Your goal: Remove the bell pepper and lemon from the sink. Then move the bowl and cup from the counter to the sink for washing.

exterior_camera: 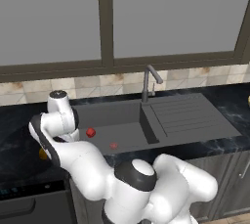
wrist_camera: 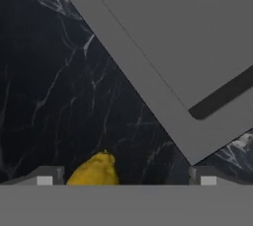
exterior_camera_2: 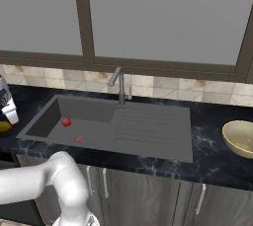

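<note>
A red bell pepper (exterior_camera: 90, 132) sits on the floor of the dark grey sink (exterior_camera: 195, 132), close to the reddish drain spot (exterior_camera: 114, 145). The lemon (wrist_camera: 95, 171) rests on the glossy black counter (wrist_camera: 54, 96) left of the basin, between the gripper (wrist_camera: 126, 175)'s widely parted fingers, which grasp nothing; whether they touch it is hard to say. A curved faucet (exterior_camera_2: 118, 84) rises behind the ribbed drainboard (exterior_camera_2: 150, 126), under beige tile and large windows. The golden bowl (exterior_camera_2: 239, 138) is cut off at the right edge, well apart from the basin. The white arm hides part of the lemon in the left base view; the left edge cuts it off in the right one.
</note>
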{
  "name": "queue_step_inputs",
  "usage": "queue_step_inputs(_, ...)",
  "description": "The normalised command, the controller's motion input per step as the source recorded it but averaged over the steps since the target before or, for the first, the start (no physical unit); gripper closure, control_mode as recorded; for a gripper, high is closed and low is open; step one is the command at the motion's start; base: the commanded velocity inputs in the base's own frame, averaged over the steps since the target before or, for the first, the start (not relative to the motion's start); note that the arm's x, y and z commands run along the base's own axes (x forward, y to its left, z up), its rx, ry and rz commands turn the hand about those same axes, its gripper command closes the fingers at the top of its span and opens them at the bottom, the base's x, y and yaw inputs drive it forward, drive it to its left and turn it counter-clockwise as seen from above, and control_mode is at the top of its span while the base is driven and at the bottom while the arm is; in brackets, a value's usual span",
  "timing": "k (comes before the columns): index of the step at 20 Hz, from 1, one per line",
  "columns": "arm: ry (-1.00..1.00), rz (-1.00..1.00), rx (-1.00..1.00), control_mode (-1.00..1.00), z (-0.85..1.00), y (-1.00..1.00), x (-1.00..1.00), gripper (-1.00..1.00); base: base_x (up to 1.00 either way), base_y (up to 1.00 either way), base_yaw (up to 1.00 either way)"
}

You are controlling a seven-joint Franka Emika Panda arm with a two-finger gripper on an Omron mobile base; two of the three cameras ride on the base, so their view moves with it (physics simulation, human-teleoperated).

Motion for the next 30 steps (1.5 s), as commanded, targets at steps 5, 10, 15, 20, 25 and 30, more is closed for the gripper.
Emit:
queue_step_inputs(5,-0.04,0.13,0.00,-1.00,0.07,-0.54,-0.10,-1.00,0.00,0.00,0.00)
queue_step_inputs(10,-0.03,0.19,0.00,-1.00,0.05,-0.58,-0.07,-1.00,0.00,0.00,0.00)
queue_step_inputs(15,-0.06,0.15,0.00,-1.00,0.05,-0.57,-0.04,-1.00,0.00,0.00,0.00)
queue_step_inputs(20,-0.04,0.09,0.00,-1.00,0.05,-0.54,0.00,-1.00,0.00,0.00,0.00)
queue_step_inputs(25,-0.01,0.03,0.00,-1.00,0.02,-0.51,0.04,-1.00,0.00,0.00,0.00)
queue_step_inputs(30,-0.01,0.00,0.00,-1.00,0.00,-0.42,0.13,-1.00,0.00,0.00,0.00)
